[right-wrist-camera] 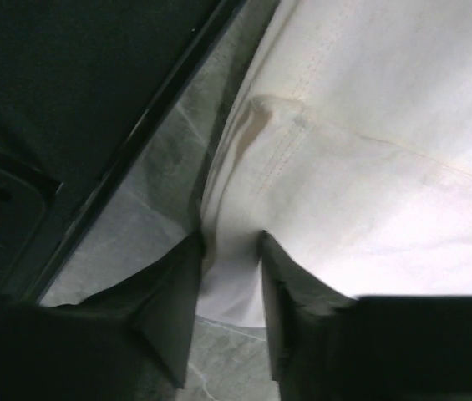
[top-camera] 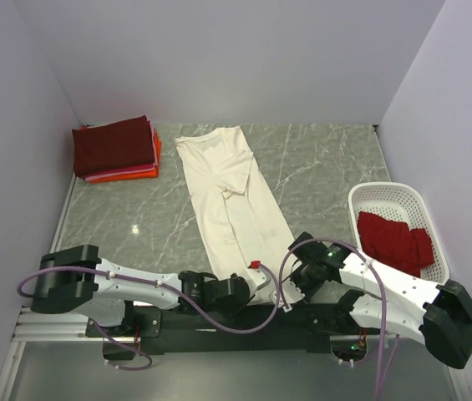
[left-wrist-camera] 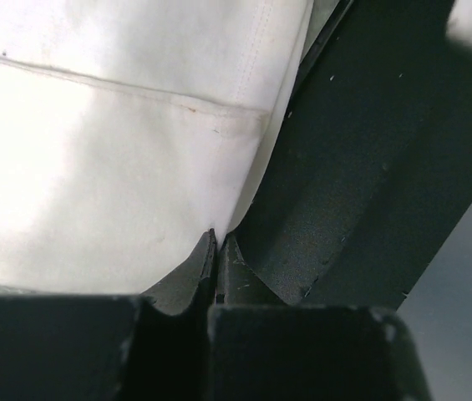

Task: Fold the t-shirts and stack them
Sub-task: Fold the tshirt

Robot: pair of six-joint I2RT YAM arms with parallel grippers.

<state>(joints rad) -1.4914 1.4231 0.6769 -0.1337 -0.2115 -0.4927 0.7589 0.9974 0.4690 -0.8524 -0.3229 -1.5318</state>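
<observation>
A white lattice basket sits at the right edge of the grey marble table.

Table open right of cream shirt; folded stack occupies far-left corner, basket blocks right edge

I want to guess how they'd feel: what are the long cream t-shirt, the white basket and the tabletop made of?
Cream t-shirt: soft matte cloth, probably cotton; stitched hems and wrinkles.
White basket: looks like moulded plastic, a stiff lattice.
Tabletop: grey-green marble look with white veins, maybe only a print.
</observation>
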